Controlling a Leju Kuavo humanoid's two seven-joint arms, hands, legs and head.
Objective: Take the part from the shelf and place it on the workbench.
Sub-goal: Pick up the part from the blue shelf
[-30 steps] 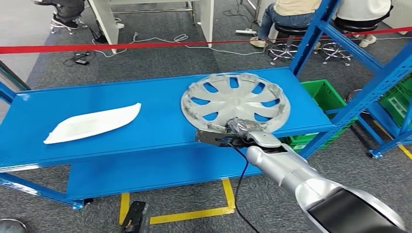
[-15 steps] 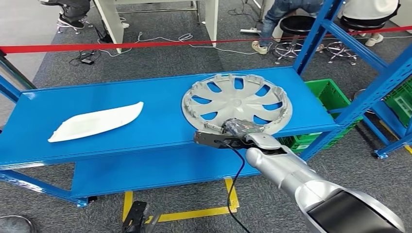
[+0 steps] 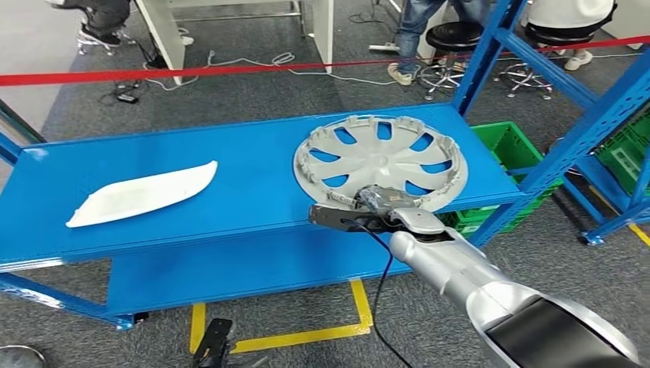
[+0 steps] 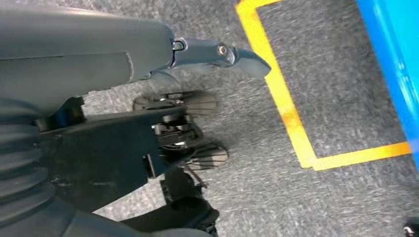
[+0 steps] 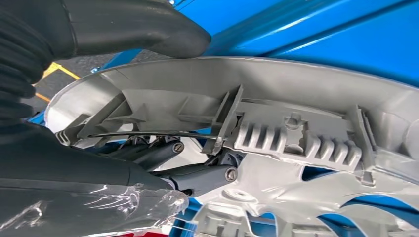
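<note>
meanwhile, in the head view the right hand [image 3: 373,205] grips the wheel cover [image 3: 381,161] at its near rim, by the shelf [image 3: 153,222]'s front edge near its right corner; the cover still lies flat on the shelf, so lifting has not begun. in the left wrist view, the left hand [image 4: 188,123] hangs empty, fingers apart, over floor. in the right wrist view, fingers [image 5: 197,175] clamp the rim.

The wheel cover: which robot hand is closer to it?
The right. The right hand grips the wheel cover at its near rim, fingers under the edge. The left hand hangs low over the grey floor beside yellow tape, well away from it.
</note>
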